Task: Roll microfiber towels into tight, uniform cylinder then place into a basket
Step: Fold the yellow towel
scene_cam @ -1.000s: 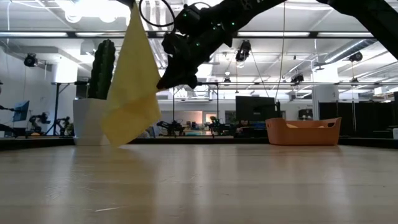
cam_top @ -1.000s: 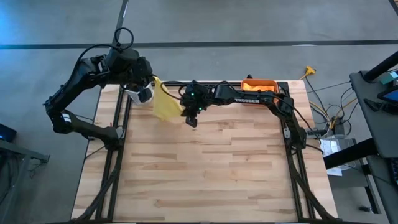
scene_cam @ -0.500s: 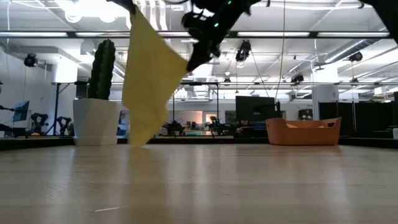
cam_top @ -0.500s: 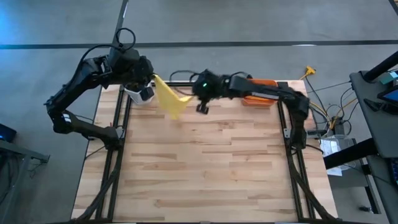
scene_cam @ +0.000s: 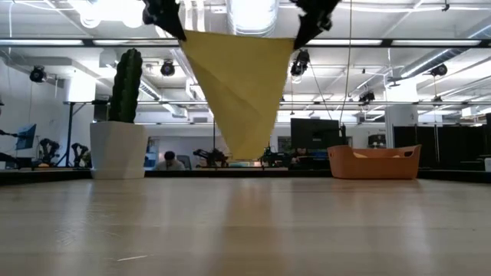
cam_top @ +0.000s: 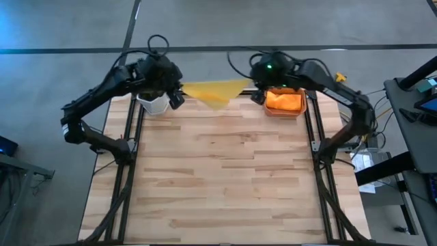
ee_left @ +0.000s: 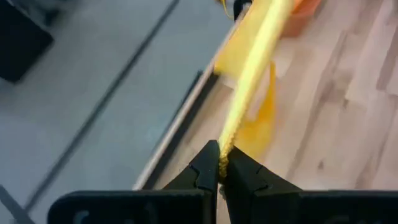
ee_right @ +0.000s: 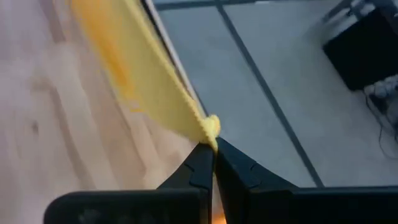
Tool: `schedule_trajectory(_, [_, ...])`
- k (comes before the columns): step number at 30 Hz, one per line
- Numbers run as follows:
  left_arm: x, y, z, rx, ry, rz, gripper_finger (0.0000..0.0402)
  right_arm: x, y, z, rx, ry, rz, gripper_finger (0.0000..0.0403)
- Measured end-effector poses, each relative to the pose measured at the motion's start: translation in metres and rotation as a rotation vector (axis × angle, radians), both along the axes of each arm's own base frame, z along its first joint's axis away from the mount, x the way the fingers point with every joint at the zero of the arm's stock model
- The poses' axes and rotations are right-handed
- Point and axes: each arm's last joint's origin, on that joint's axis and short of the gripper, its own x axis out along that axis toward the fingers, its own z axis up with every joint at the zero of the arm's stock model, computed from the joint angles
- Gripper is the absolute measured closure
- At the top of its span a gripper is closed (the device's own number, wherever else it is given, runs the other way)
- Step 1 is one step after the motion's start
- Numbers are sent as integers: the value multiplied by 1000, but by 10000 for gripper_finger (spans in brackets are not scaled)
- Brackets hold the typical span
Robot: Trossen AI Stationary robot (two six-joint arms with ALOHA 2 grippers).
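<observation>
The yellow towel [cam_top: 210,92] hangs in the air, stretched between the two arms: the left gripper [cam_top: 176,100] pinches one top corner with its jaws closed on the cloth, and the right gripper [cam_top: 254,94] pinches the opposite corner the same way, so the cloth sags to a point below and between them, well clear of the surface [cam_top: 225,178]. In each wrist view only a thin edge of fabric sits between the jaw tips, which looks like the weak spot; if the arms pull any further apart, a corner could slip free and the towel would swing down from one side and land crumpled rather than flat. It hangs as a triangle, so lowering it as it is would likely leave a fold or a diagonal lie, a poor start for a tight, even roll. The white pot with the cactus [scene_cam: 115,126] stands just below and beside the left jaws, and the basket [cam_top: 284,101], with the orange towel [cam_top: 282,100] already in it, sits just under the right jaws; either could snag the cloth on the way down.
</observation>
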Motion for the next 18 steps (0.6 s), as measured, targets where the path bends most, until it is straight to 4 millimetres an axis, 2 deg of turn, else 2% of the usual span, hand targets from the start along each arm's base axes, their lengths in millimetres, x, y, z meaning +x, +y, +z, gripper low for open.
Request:
schedule_trajectory(2, [3,0,-7,-62,-5,9,402,-12,7,3,31,13,33,394])
schedule_trajectory(5, [6,-3,-17,-173,-23,2,402,-26,19,9,116,-9,174,394])
schedule_trajectory(9, [10,-9,-19,-230,-52,10,402,-43,30,20,32,-4,24,394])
schedule_trajectory(13, [14,-15,-18,-259,-81,-21,402,-52,38,29,86,-83,172,394])
schedule_trajectory(18, [16,-21,-18,-306,-106,-26,402,-54,38,24,87,-73,144,394])
